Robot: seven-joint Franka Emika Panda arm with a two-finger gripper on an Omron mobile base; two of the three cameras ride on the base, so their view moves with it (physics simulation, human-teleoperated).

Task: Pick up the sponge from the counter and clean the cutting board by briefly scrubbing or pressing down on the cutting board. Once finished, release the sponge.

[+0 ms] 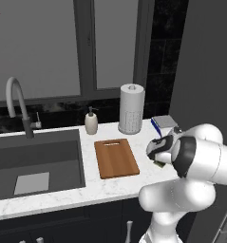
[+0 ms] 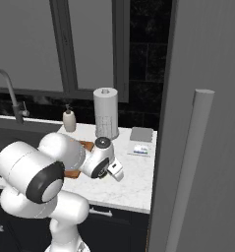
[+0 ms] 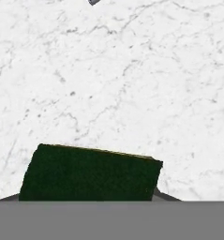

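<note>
White marble-look counter [image 1: 115, 185] with faint grey veins runs above dark cabinets, and nearest to where I stand the white arm bends low over its right-hand stretch, wrist folded so the two-finger gripper [image 1: 158, 159] points down at the stone. Between its fingers sits the small rectangular sponge with its dark green top [image 3: 90, 173], tilted just above the counter to the right of the board; the hand seems lowered there because the sponge has to be fetched before any scrubbing. From the hand's own camera the sponge sits at the very bottom, pressed close to the lens, but the finger tips are hidden, so I cannot tell how wide the claw stands, though it has hold of the sponge. A little further left lies the flat reddish-brown wooden cutting board [image 1: 116, 158], bare, slot handle toward the wall, within easy reach for the next move. Beyond it stand a cream soap dispenser bottle [image 1: 91, 122] and a tall white paper towel roll [image 1: 131, 109], with the dark sunken sink basin [image 1: 34, 163] off left.
</note>
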